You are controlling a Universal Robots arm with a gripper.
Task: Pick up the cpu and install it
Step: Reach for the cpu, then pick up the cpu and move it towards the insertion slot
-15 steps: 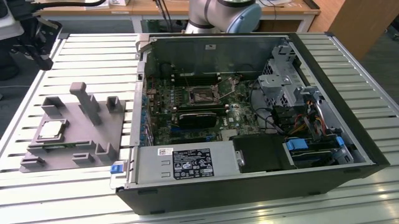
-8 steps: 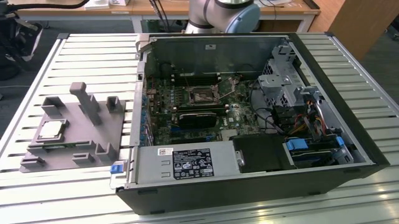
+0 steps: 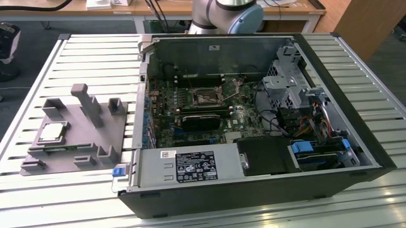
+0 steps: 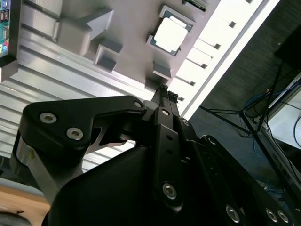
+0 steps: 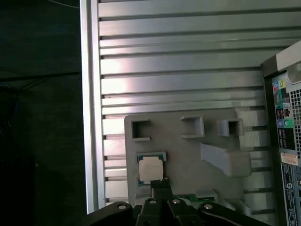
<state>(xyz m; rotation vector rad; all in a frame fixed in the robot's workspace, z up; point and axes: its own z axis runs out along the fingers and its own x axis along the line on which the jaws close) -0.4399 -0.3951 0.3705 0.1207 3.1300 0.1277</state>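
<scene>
While the cpu point(image 5: 151, 169) rests in its grey holder point(image 5: 188, 155), the jaws hang above it, pinched together and empty.

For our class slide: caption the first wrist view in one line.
Gripper poised above the cpu lying in its grey holder on the slatted table.

My gripper point(image 4: 164, 92) was matte black, its two slim fingers point(image 4: 167, 136) running back into broad, rounded link plates point(image 4: 80, 123) behind them. Silver round-headed screws point(image 4: 75, 133) studded those plates and the housing farther back from the fingers. My arm point(image 3: 208, 14) was silver-grey with a pale blue joint cap point(image 3: 246, 15).
</scene>
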